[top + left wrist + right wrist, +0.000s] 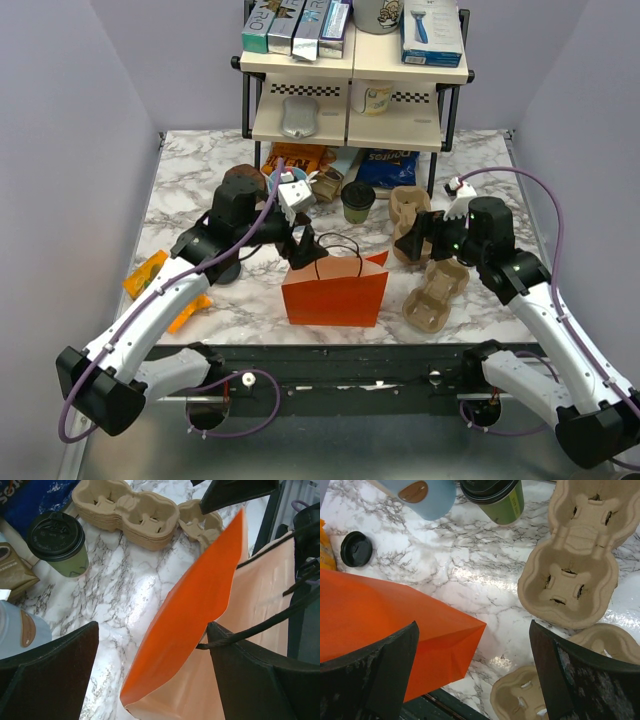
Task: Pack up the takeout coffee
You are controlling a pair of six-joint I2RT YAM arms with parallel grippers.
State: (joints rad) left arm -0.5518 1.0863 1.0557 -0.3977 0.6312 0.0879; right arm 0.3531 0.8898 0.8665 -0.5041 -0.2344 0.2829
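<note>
The takeout coffee is a dark olive-green cup with a black lid, standing upright behind the orange paper bag. My left gripper is open at the bag's top left corner. In the left wrist view the bag's orange wall runs between the wide jaws, and a black handle crosses the right finger. My right gripper is open over the marble to the right of the bag and holds nothing. The coffee stands beyond it.
Brown pulp cup carriers lie right of the bag. A light blue cup and a loose black lid sit near the coffee. Snack packets lie left. A stocked shelf rack stands at the back.
</note>
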